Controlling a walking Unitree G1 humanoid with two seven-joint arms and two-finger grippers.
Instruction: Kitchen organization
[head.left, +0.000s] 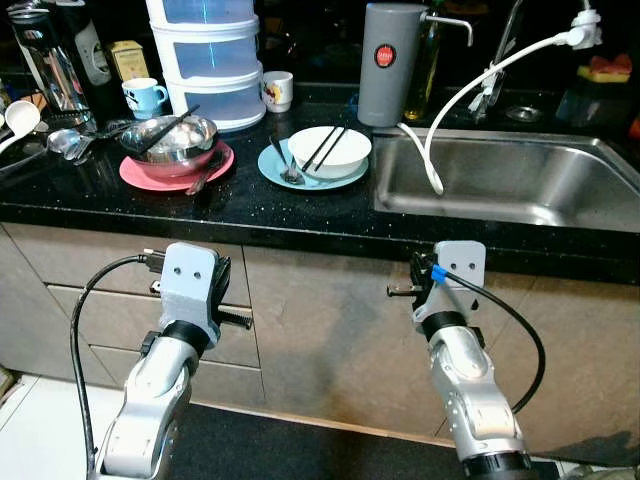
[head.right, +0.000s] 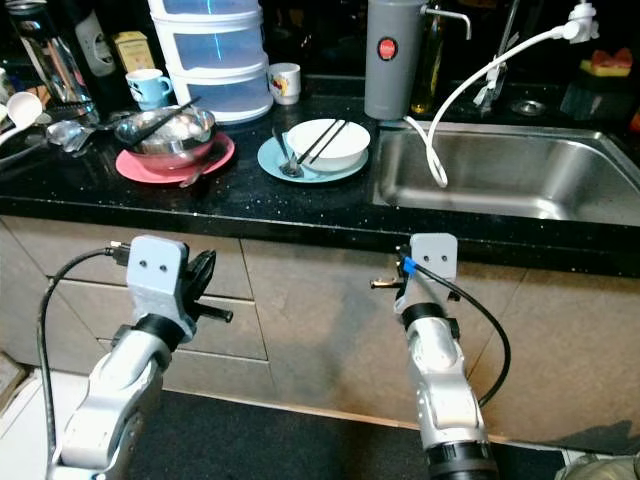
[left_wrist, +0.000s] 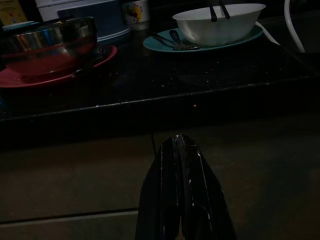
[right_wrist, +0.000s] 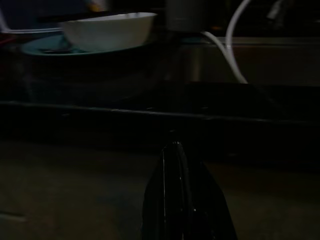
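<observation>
Closed left pincer (left_wrist: 181, 145) below countertop (left_wrist: 150, 85)

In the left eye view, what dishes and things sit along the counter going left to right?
Blue mug → steel bowl on pink plate → white bowl on teal plate → grey canister → sink.

A white bowl (head.left: 330, 150) sits on a teal plate (head.left: 312, 170), and a steel bowl (head.left: 170, 138) on a pink plate (head.left: 176, 172). The countertop (head.left: 200, 215) is black with pale speckles; the mug (head.left: 145, 97) is blue.
</observation>
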